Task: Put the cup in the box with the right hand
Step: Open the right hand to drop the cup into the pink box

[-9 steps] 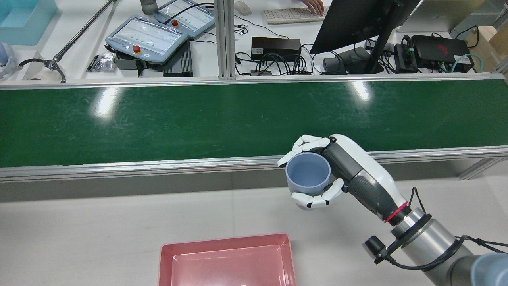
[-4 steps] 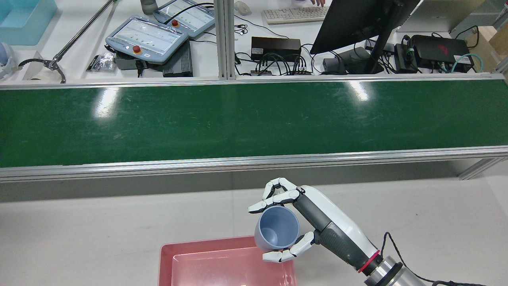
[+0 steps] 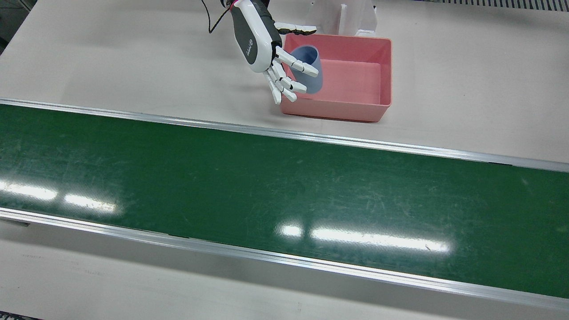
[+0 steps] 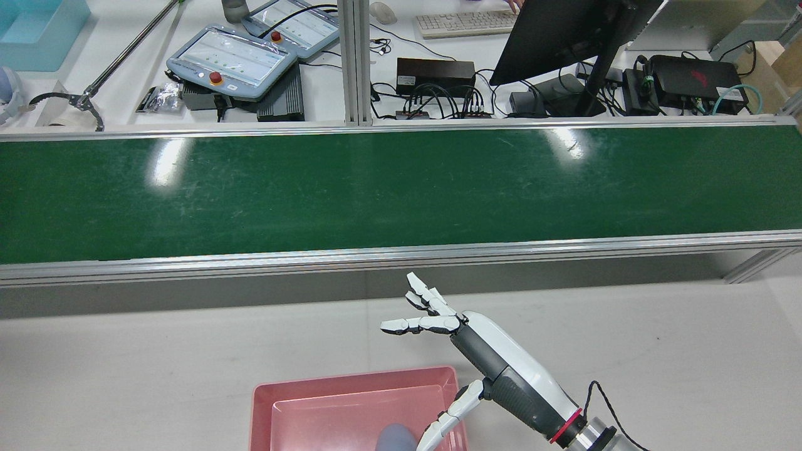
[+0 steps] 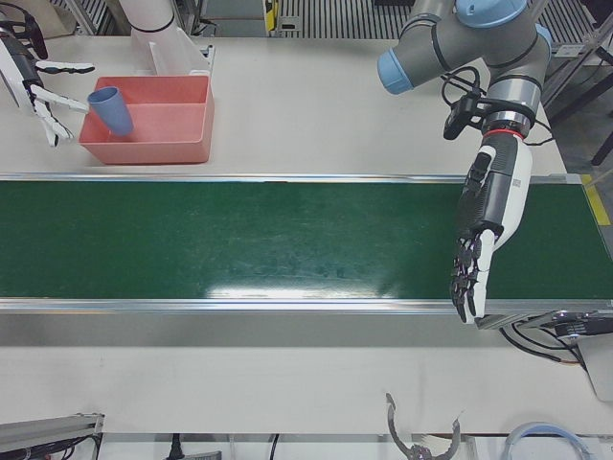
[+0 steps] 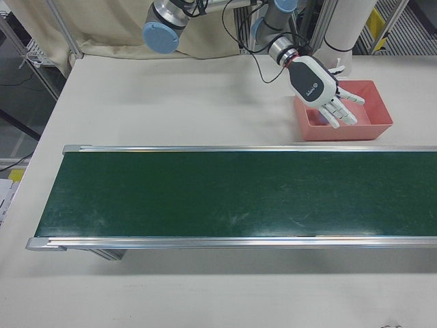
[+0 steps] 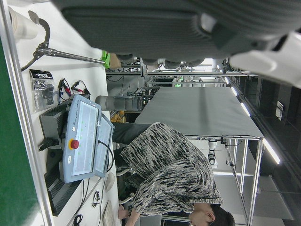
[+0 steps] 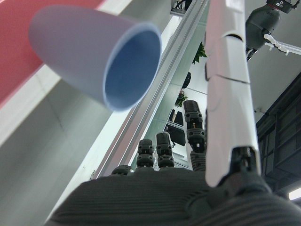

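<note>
Right hand [image 3: 271, 53] is spread wide open beside the pink box [image 3: 386, 66] and isn't gripping anything. The blue cup [image 3: 307, 69] is tilted over the box's end nearest that hand, clear of the fingers [image 3: 293, 84]. Left hand [image 5: 476, 259] just hangs over the green belt [image 5: 287, 240], fingers out straight, empty.

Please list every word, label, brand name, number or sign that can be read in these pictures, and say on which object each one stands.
None can be read.
Grey back of the white right hand: small round logo with print, too small to read.
Two grey teach pendants: screen lines blurred.
Black box with a red emblem: no legible letters.
Blue plastic cup, pink plastic box, green conveyor belt: no text.
</note>
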Controlling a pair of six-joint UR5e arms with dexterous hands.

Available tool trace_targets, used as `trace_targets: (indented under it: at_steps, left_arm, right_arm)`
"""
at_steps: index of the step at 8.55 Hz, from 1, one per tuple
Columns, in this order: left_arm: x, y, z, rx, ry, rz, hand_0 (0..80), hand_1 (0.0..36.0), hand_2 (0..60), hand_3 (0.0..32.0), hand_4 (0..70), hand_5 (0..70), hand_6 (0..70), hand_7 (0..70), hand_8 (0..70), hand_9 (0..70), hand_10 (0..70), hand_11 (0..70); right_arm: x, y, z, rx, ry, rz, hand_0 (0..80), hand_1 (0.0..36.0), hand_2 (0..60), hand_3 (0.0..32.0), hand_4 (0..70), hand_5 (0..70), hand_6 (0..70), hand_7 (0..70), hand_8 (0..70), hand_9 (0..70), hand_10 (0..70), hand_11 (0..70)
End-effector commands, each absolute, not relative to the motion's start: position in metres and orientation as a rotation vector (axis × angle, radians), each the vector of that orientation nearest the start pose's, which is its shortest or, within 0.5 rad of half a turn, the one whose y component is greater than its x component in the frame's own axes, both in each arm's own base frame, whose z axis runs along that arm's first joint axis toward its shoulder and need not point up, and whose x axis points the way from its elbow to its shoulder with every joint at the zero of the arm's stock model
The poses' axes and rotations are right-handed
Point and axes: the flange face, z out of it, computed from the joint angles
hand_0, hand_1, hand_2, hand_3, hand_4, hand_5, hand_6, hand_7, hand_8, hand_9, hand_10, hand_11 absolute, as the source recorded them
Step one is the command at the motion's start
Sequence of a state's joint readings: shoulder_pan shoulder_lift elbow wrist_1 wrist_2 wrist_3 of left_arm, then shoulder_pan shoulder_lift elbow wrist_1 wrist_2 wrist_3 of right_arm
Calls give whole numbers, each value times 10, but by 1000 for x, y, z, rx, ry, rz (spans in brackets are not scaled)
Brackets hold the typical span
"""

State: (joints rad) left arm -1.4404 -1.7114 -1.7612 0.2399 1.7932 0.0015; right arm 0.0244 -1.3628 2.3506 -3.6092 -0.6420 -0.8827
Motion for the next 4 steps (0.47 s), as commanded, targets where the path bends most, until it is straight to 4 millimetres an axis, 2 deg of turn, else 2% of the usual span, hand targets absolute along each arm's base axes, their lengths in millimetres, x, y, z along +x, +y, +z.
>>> trace_targets:
  at_steps: [1,2,4]
  left_arm:
    - [-41,-546,546,-355,2119,-1932,0,0,0,0,0,0,0,0,0,0,0,0]
    - [-41,-546,546,-355,2120,-1930,0,0,0,0,0,0,0,0,0,0,0,0]
    - [-41,-546,546,-355,2120,-1930,0,0,0,0,0,0,0,0,0,0,0,0]
  right_arm:
    - [-383,-232,300,-136,-2189,1417,612,175,18,0,114,74,41,107,80,138,0,18]
    - [-343,-263,306,-106,-2224,1483,608,175,22,0,124,74,43,117,83,144,0,21]
    - [-274,-328,310,-48,-2293,1451,607,182,28,0,133,74,46,128,87,152,0,22]
